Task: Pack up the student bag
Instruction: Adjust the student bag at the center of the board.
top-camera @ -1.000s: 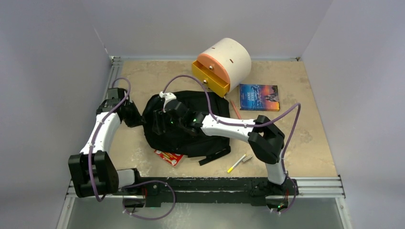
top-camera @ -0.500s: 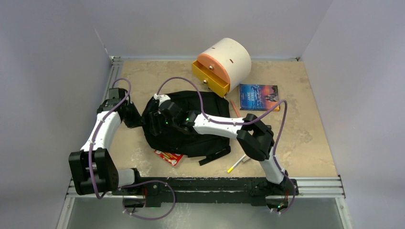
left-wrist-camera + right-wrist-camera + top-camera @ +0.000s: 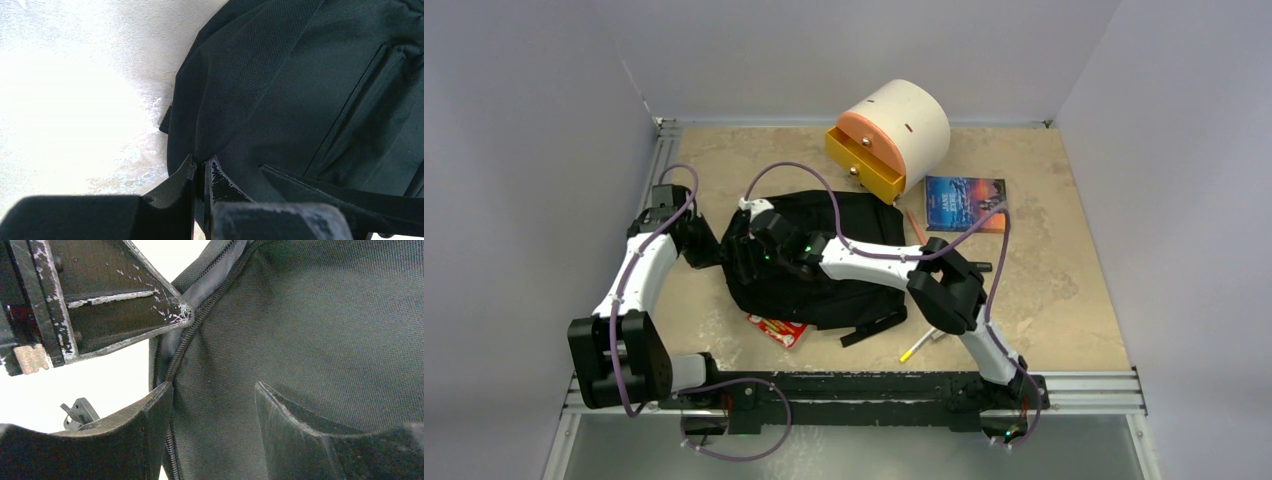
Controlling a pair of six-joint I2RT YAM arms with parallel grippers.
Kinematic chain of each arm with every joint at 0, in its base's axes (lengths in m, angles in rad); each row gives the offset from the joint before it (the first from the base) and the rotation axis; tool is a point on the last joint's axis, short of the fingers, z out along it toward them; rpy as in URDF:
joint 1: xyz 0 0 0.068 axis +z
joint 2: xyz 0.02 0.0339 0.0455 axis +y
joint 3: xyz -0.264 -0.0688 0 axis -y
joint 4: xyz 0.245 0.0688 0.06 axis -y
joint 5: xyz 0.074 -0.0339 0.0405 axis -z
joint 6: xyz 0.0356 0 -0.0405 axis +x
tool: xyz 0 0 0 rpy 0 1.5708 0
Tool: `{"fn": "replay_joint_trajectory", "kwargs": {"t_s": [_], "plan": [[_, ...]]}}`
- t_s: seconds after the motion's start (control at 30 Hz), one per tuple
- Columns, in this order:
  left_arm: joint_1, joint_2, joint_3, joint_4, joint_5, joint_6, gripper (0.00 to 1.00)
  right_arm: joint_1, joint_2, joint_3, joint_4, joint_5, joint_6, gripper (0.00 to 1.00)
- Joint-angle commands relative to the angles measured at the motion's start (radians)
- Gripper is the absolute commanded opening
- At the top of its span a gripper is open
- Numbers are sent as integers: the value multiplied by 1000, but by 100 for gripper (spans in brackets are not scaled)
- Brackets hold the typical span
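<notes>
**Bag pinched at its left edge**

The left pincer (image 3: pixel 202 167) is clenched on a fold of the student bag (image 3: pixel 849 290) at its left rim. The bag lies mid-surface (image 3: pixel 1064 300) — a red packet (image 3: pixel 776 329) pokes out from under its near edge. The right pincer (image 3: pixel 212 402) hangs released over the bag's left part, fingers apart beside the zipper (image 3: pixel 206 315) — close to the left one.

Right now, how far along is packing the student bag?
Early. Nothing shows as packed: the book, yellow pen and red packet lie on the table outside the student bag. In hand: the left gripper pinches the bag's edge while the right gripper, open, sits at its zipper. Left: likely opening it and loading everything.
</notes>
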Motion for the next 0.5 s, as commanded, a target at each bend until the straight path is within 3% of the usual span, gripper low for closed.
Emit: {"fn": "replay_joint_trajectory", "kwargs": {"t_s": [0.0,0.17,0.4,0.47], "plan": [[2,-10,9,2,11,-7,0,0,9,35,-12,35,-36,62],[1,-9,9,5,11,-7,0,0,25,32,-36,77,-67,52],[2,-10,8,4,10,-7,0,-1,-16,7,-31,94,-73,7],[2,-10,8,5,9,-9,0,0,-61,-35,-12,83,-46,0]]}}
